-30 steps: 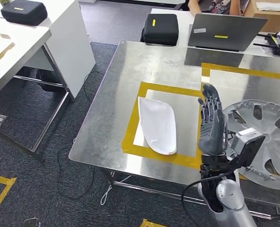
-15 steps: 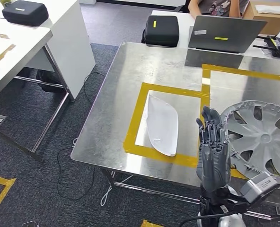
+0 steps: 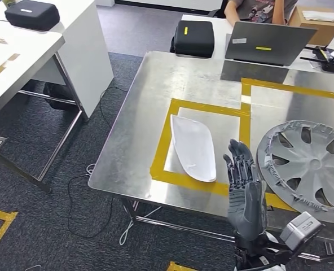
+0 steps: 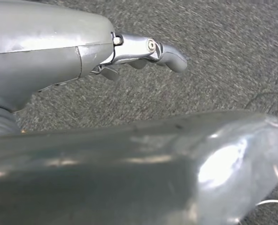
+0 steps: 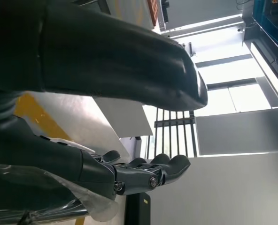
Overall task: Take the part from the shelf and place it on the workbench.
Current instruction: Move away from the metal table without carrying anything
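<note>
Head view, read from left to right with the yellow tape square as the landmark: a black case sits on a white desk far to the left of the square, and another black case lies beyond it, next to a laptop where a person sits.

The white part lies flat on the steel workbench, inside the square. Nothing touches it.

To the right of the square, the right hand stands with fingers straight and spread, holding nothing. A second ago it was higher and farther over the bench, level with the square's right side; now it has drawn back to the near edge, below the square's right corner. The part's slight shift in the picture is not just camera movement (its far tip has swung left against the tape). My reading: the placing is done and the arm is retreating, so the task is about complete.

Farther right lies a silver wheel cover, outside the square.

As for containers, the two cases are closed, their contents unseen; the taped square holds only the part.

Left wrist view shows the left hand hanging over grey carpet; fingers look loosely extended around nothing.
</note>
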Action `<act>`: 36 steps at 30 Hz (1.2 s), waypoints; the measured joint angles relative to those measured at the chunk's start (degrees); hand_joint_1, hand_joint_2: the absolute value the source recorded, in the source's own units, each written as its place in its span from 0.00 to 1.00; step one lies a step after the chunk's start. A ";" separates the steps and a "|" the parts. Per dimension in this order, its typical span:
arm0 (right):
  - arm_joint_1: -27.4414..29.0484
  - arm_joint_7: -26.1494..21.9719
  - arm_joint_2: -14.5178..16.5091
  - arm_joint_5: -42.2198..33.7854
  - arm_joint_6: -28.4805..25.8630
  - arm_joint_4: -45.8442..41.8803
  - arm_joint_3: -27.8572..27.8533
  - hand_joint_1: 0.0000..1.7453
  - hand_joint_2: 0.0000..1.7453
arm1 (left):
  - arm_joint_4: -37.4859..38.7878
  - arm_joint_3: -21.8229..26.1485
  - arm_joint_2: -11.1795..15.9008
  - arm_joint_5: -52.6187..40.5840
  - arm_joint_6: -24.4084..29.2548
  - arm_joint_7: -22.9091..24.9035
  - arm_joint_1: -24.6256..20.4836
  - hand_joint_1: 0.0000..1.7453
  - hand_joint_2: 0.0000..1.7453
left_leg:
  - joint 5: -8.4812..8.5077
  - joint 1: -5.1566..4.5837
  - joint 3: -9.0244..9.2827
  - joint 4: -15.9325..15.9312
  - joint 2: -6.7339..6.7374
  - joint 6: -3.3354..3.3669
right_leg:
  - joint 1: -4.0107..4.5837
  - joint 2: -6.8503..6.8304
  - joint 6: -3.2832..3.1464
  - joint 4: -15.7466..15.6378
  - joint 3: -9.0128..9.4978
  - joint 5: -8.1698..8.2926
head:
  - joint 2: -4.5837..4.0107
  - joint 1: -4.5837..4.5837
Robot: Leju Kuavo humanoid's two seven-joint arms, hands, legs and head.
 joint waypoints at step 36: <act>-1.04 0.46 0.00 0.04 0.19 0.29 0.96 0.00 0.00 | -4.71 1.58 -0.75 -0.30 -2.98 0.45 1.54 0.00 0.00 | 2.08 -1.14 -1.78 0.67 0.56 -0.67 | 1.07 0.03 -2.37 -11.78 9.24 0.66 | 0.00 0.29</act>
